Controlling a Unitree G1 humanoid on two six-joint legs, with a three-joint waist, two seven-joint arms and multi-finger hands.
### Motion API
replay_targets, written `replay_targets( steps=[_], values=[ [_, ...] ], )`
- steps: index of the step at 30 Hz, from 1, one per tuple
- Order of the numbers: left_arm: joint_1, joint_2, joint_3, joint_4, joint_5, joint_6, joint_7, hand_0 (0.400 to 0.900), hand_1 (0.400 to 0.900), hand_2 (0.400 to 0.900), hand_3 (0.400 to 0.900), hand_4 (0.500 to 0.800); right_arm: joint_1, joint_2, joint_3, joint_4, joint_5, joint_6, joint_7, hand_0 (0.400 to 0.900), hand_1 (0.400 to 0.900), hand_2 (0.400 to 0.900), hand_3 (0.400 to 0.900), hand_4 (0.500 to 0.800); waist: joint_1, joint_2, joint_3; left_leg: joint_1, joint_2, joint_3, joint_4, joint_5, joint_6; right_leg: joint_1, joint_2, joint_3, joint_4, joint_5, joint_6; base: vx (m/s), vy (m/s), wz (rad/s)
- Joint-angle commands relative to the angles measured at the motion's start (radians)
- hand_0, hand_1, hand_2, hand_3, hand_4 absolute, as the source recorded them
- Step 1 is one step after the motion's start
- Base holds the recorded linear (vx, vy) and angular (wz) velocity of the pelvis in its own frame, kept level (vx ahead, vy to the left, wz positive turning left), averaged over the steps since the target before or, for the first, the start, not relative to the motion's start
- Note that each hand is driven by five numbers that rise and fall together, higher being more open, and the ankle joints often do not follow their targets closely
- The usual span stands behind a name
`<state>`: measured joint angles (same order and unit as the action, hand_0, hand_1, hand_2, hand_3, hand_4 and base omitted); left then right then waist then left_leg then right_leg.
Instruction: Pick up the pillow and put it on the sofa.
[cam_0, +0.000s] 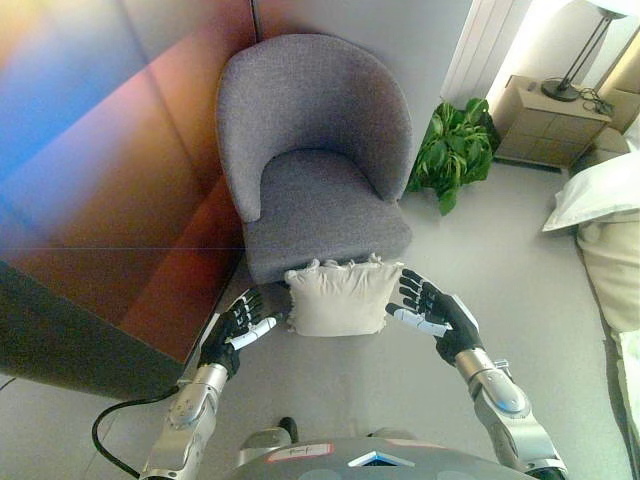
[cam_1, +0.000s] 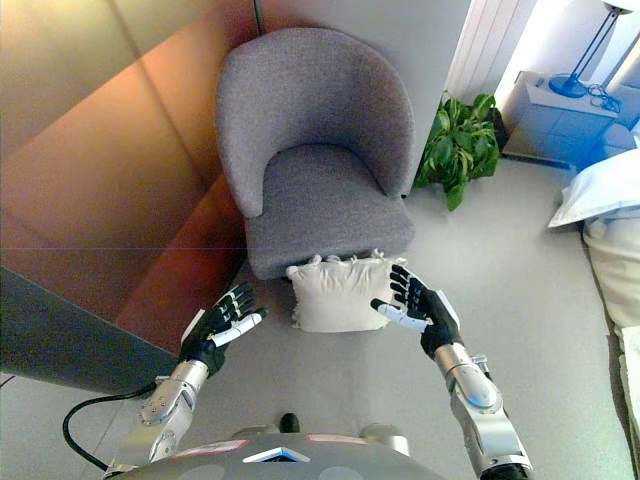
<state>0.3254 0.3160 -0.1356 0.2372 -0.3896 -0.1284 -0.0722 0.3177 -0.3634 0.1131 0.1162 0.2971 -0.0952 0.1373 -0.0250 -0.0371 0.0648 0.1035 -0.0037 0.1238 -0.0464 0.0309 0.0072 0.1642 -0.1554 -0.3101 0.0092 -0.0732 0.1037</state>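
Note:
A small cream pillow (cam_0: 341, 297) with frilled corners rests against the front edge of the grey armchair (cam_0: 312, 150), between my two hands. My left hand (cam_0: 238, 325) sits just left of the pillow, its fingers straight and spread, the white thumb close to the pillow's lower left corner. At the pillow's right side my right hand (cam_0: 433, 312) is open too, fingers spread, its thumb touching or nearly touching the right edge. Neither hand has fingers curled round the pillow. The chair's seat is bare.
A wooden wall panel (cam_0: 110, 170) runs along the left, close to the chair. A green potted plant (cam_0: 455, 150) stands to the chair's right. A bedside cabinet (cam_0: 550, 120) with a lamp is at the far right, beside a bed with a white pillow (cam_0: 600, 190).

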Motion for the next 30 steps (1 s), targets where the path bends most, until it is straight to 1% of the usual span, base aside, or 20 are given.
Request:
replay_targets(
  steps=[1,9,17,23,24,27,29,30],
  values=[
    [-0.063,0.009,0.036,-0.031,-0.010,-0.082,0.000,0.900,0.900,0.900,0.900,0.800,-0.096,-0.025,0.007,-0.053,-0.009,-0.089,-0.004,0.900,0.900,0.900,0.900,0.800,-0.017,-0.019,-0.029,-0.020,0.042,-0.025,0.136,-0.104,-0.030,-0.058,-0.026,0.029,-0.040,0.137,0.026,0.00,0.000,0.00],
    [-0.063,0.011,0.033,-0.036,-0.020,-0.080,-0.008,0.900,0.900,0.900,0.900,0.800,-0.097,-0.024,0.006,-0.052,-0.006,-0.089,-0.002,0.900,0.900,0.900,0.900,0.800,-0.018,-0.017,-0.028,-0.020,0.043,-0.024,0.137,-0.106,-0.032,-0.059,-0.024,0.029,-0.039,0.134,0.025,0.00,0.000,0.00],
    [-0.064,0.012,0.037,-0.030,-0.007,-0.078,-0.003,0.900,0.900,0.900,0.900,0.800,-0.100,-0.031,-0.005,-0.059,-0.011,-0.092,-0.009,0.900,0.900,0.900,0.900,0.800,-0.020,-0.006,-0.016,-0.028,0.058,-0.024,0.142,-0.101,-0.042,-0.068,-0.011,0.030,-0.035,0.123,0.016,0.01,-0.043,0.01],
    [-0.072,0.014,0.029,-0.041,-0.018,-0.077,-0.006,0.900,0.900,0.900,0.900,0.800,-0.108,-0.037,-0.010,-0.066,0.000,-0.097,-0.011,0.900,0.900,0.900,0.900,0.800,-0.023,0.000,0.001,-0.044,0.089,-0.032,0.169,-0.100,-0.059,-0.076,0.012,0.035,-0.023,0.104,-0.001,0.01,-0.093,0.03],
    [-0.072,0.014,0.028,-0.041,-0.018,-0.077,-0.006,0.900,0.900,0.900,0.900,0.800,-0.108,-0.037,-0.010,-0.066,0.000,-0.097,-0.011,0.900,0.900,0.900,0.900,0.800,-0.023,0.000,0.002,-0.045,0.090,-0.032,0.171,-0.101,-0.060,-0.076,0.013,0.035,-0.023,0.103,-0.001,0.01,-0.130,0.04],
    [-0.082,0.010,0.018,-0.035,-0.022,-0.078,-0.002,0.900,0.900,0.900,0.900,0.800,-0.116,-0.043,-0.015,-0.070,0.005,-0.105,-0.016,0.900,0.900,0.900,0.900,0.800,-0.024,0.002,0.018,-0.062,0.114,-0.039,0.212,-0.104,-0.076,-0.079,0.039,0.041,-0.019,0.087,-0.018,0.02,-0.156,0.04],
    [-0.090,0.009,0.016,-0.043,-0.028,-0.077,-0.002,0.900,0.900,0.900,0.900,0.800,-0.126,-0.046,-0.018,-0.072,0.007,-0.110,-0.024,0.900,0.900,0.900,0.900,0.800,-0.022,0.001,0.033,-0.090,0.131,-0.048,0.278,-0.097,-0.087,-0.078,0.055,0.045,-0.018,0.078,-0.030,0.01,-0.167,0.02],
    [-0.094,0.008,0.014,-0.048,-0.032,-0.076,-0.002,0.900,0.900,0.900,0.900,0.800,-0.132,-0.048,-0.020,-0.072,0.008,-0.112,-0.030,0.900,0.900,0.900,0.900,0.800,-0.019,-0.001,0.045,-0.120,0.141,-0.055,0.352,-0.079,-0.092,-0.076,0.063,0.048,-0.018,0.075,-0.040,-0.02,-0.180,-0.04]
  ],
)
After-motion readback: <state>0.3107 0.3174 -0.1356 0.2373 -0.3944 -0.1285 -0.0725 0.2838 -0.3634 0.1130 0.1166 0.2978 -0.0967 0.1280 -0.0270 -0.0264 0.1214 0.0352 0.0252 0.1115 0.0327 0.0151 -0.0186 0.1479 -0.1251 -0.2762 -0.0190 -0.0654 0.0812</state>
